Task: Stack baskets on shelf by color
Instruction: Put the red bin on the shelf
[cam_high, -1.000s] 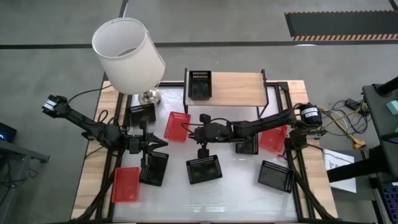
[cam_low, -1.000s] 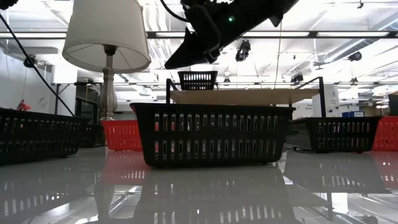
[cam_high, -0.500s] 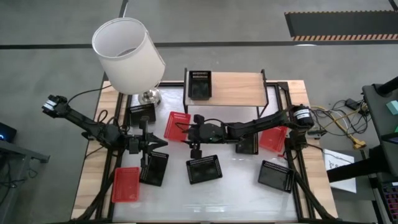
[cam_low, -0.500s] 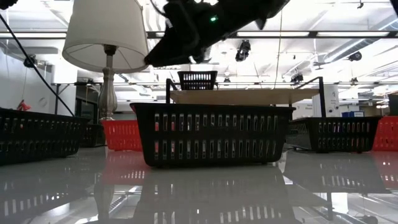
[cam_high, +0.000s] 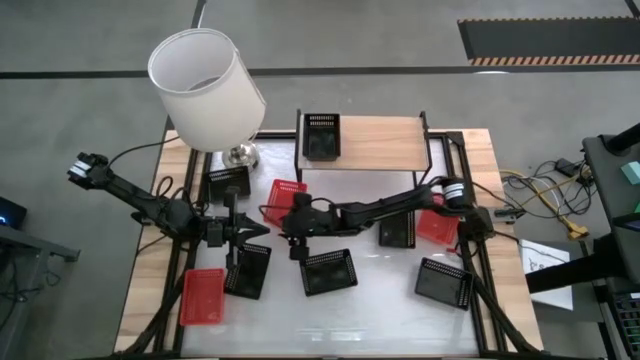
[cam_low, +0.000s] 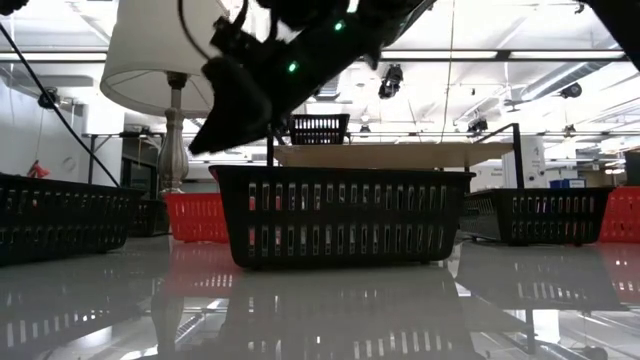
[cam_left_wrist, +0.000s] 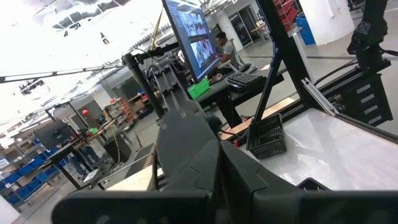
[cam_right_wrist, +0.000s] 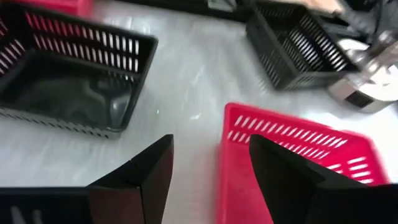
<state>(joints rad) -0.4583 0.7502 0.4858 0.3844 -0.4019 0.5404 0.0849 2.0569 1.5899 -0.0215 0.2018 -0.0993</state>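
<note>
My right gripper (cam_high: 293, 238) (cam_right_wrist: 208, 168) hangs open just over the table's middle, at the near end of a red basket (cam_high: 285, 198) (cam_right_wrist: 292, 155). One finger stands over that basket's inside and the other outside its end wall, and I see no touch. A black basket (cam_high: 328, 272) (cam_right_wrist: 68, 81) sits on the table close beside it. Another black basket (cam_high: 321, 136) stands on the light-wood shelf (cam_high: 380, 140) at its left end. My left gripper (cam_high: 260, 232) waits shut at the table's left, holding nothing.
Around the table stand more black baskets (cam_high: 247, 270) (cam_high: 228, 183) (cam_high: 443, 283) (cam_high: 397, 232) and red baskets (cam_high: 203, 296) (cam_high: 437, 222). A white-shaded lamp (cam_high: 205, 88) stands at the far left corner. The shelf's middle and right are bare wood.
My right gripper has gone toward the table's left edge and come down, from above the middle black basket to the near end of the red basket. The baskets have stayed where they were.
</note>
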